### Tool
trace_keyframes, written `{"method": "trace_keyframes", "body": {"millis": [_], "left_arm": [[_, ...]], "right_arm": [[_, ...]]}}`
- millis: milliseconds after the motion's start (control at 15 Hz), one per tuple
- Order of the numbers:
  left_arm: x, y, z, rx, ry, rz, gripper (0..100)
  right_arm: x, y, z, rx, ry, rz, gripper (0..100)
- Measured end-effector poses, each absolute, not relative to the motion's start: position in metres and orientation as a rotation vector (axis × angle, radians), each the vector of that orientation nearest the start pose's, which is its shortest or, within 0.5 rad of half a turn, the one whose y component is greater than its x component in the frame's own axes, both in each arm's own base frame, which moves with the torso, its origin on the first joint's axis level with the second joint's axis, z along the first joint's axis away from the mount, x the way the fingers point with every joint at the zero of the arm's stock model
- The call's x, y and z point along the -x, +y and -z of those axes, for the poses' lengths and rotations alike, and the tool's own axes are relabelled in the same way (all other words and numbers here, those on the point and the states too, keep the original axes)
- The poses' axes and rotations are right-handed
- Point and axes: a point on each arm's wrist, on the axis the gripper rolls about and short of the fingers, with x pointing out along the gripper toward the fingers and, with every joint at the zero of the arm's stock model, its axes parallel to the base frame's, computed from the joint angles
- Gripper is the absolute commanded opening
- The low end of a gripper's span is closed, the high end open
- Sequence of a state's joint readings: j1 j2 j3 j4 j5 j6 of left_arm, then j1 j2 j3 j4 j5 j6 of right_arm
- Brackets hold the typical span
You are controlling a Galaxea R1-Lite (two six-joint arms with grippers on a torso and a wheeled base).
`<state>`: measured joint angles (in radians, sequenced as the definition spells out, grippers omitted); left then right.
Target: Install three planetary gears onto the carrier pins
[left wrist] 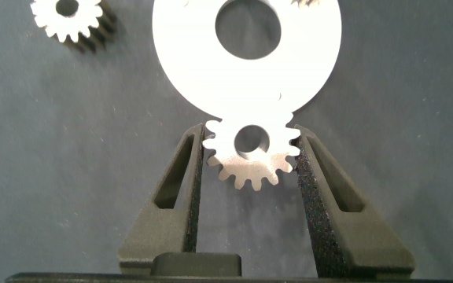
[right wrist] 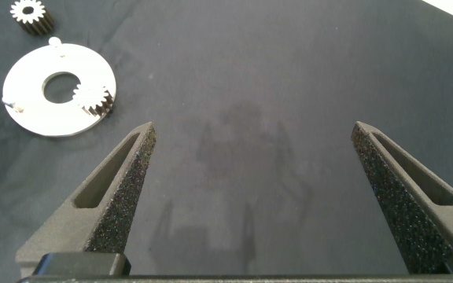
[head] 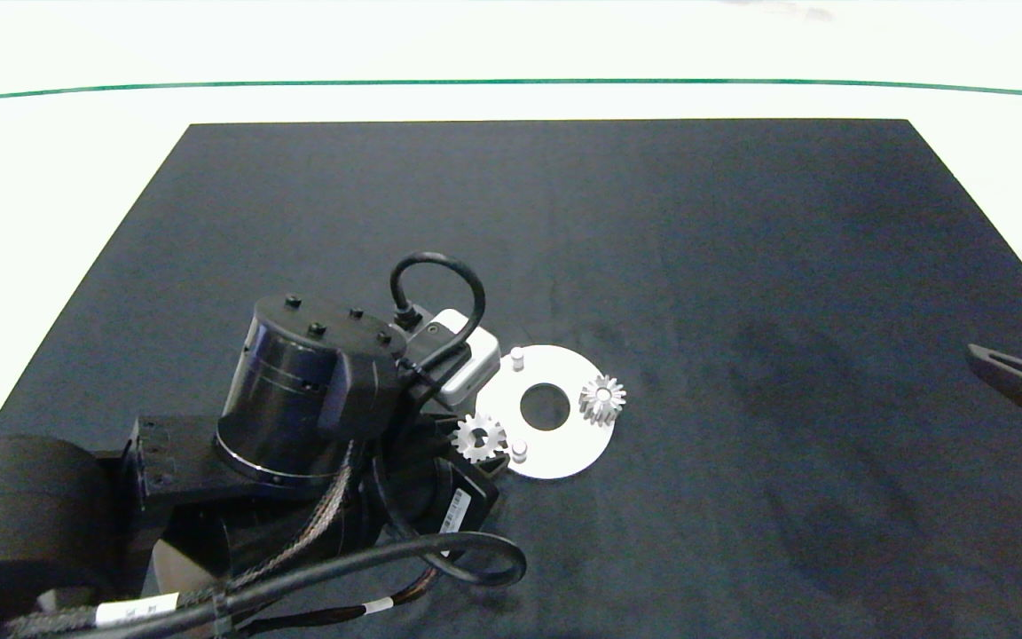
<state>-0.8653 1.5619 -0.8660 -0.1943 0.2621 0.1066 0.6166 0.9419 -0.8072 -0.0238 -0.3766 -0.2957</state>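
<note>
The left arm reached in from the left edge and bent over the near middle of the table, its thick dark wrist tilted down and hiding its gripper from above. In its own wrist view the left gripper (left wrist: 250, 153) pointed down with its two grey fingers (left wrist: 185, 169) closed against the teeth on either side of a gear (left wrist: 250, 161), which it held between the padded inner faces. The right gripper (right wrist: 254, 145) hung well off at the right edge, fingers spread wide apart with nothing between them, only one dark fingertip (head: 1021, 386) showing from above.
</note>
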Motion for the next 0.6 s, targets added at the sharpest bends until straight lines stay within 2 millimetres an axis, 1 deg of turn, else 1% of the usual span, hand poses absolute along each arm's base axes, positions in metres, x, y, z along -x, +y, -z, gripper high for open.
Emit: {"method": "trace_keyframes", "body": {"millis": [67, 133, 333, 600], "left_arm": [[-0.18, -0.206, -0.202, -0.374, 0.394, 0.621, 0], [-0.182, -0.211, -0.203, -0.38, 0.392, 0.631, 0], [-0.187, -0.222, -0.195, -0.432, 0.402, 0.648, 0], [-0.193, -0.229, -0.186, -0.47, 0.416, 0.654, 0]], "right_arm": [[-0.092, 0.055, -0.283, 0.347, 0.061, -0.253, 100], [-0.092, 0.055, -0.283, 0.348, 0.061, -0.252, 100], [-0.092, 0.055, -0.283, 0.347, 0.059, -0.252, 100], [-0.092, 0.055, -0.283, 0.346, 0.057, -0.252, 100]]}}
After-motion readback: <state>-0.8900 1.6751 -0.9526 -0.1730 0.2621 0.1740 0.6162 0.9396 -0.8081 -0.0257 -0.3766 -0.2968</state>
